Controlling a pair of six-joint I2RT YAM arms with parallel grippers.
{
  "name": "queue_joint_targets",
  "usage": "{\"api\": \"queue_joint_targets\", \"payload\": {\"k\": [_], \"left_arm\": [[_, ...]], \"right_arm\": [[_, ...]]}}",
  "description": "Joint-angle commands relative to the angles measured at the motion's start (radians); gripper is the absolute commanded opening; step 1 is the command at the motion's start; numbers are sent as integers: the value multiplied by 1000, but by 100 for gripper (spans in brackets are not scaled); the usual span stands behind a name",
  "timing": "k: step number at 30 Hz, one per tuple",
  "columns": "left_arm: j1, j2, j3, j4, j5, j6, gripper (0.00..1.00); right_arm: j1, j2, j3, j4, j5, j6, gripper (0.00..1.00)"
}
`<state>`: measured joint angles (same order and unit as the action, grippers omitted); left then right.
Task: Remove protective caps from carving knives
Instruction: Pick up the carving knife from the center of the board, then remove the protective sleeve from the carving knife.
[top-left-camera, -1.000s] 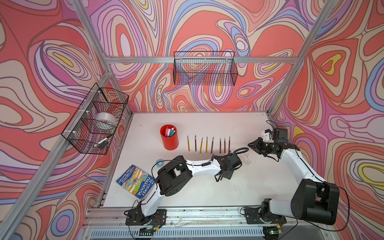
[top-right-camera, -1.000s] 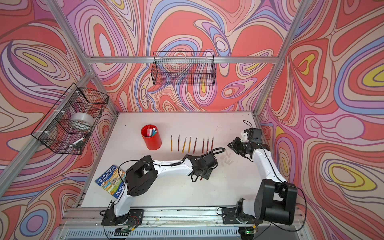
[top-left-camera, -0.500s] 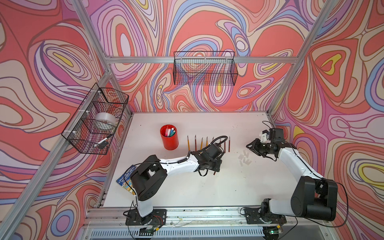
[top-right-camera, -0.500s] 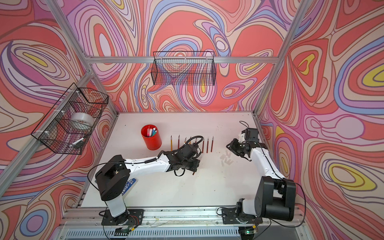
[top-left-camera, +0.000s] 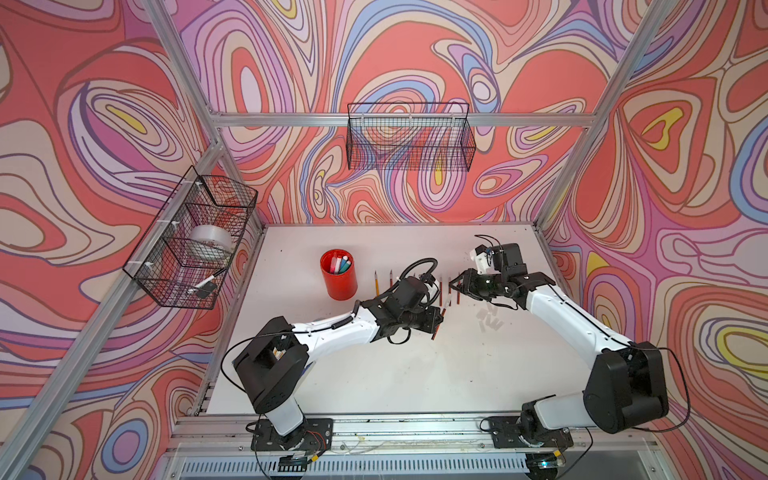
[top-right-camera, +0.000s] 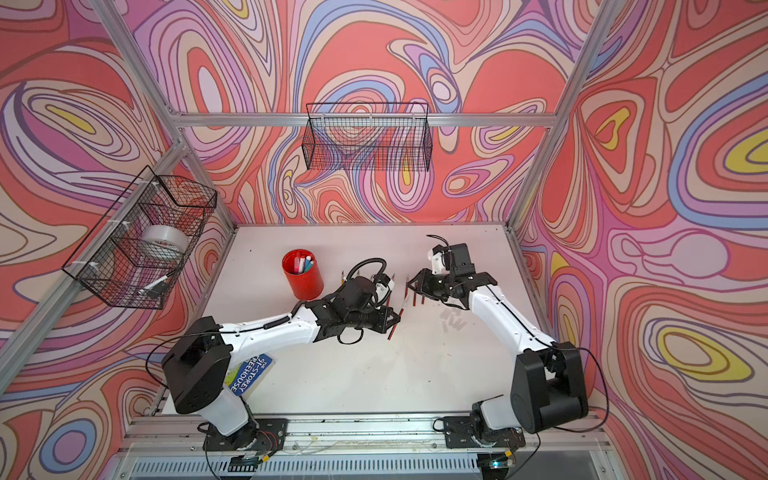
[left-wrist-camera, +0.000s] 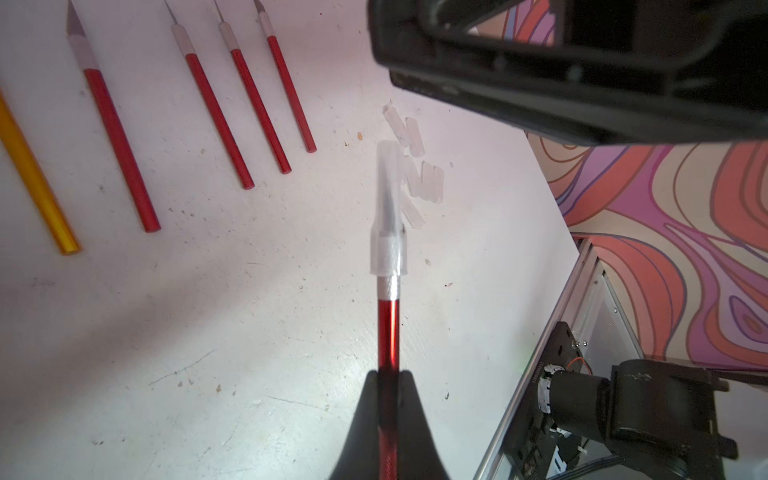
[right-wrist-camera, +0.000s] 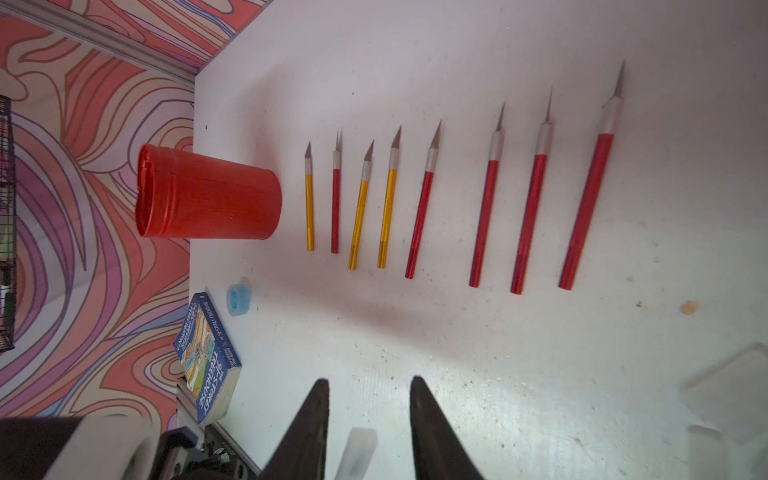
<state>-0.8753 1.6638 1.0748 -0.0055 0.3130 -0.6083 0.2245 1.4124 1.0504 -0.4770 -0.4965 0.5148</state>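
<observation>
Gripping a red carving knife (left-wrist-camera: 388, 328), protective cap (left-wrist-camera: 388, 199) on, in my left gripper (left-wrist-camera: 388, 376); right gripper (right-wrist-camera: 368, 384) parted, open table (top-left-camera: 374, 374) toward its front edge.

**Arm posture, both top views.** The left arm (top-left-camera: 332, 332) rises from its base at lower centre-left and stretches up and right to mid-frame. The left gripper (top-left-camera: 437, 319) points right, jaws clamped on a red carving knife (left-wrist-camera: 388, 328). The right arm (top-left-camera: 569, 320) climbs from its base at lower right, folds at a black joint and reaches up-left. The right gripper (top-left-camera: 458, 286) faces left with its jaws parted, near the left gripper but apart from it.
</observation>
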Motion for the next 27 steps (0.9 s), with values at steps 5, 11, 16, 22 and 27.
{"api": "queue_joint_targets", "payload": {"k": [5,11,16,22,27], "left_arm": [[25,-44,-31,113,80,-54,0],[29,-56,-40,126,89,-67,0],[27,-74,-50,127,77,-68,0],[30,-92,-53,114,72,-62,0],[32,-113,-62,105,61,-58,0]], "right_arm": [[41,-54,-20,45,-29,35,40],[77,-27,-36,68,-32,46,41],[85,-28,-44,74,-26,47,41],[86,-56,-35,18,42,10,41],[85,-76,-25,-14,74,-10,41]]}}
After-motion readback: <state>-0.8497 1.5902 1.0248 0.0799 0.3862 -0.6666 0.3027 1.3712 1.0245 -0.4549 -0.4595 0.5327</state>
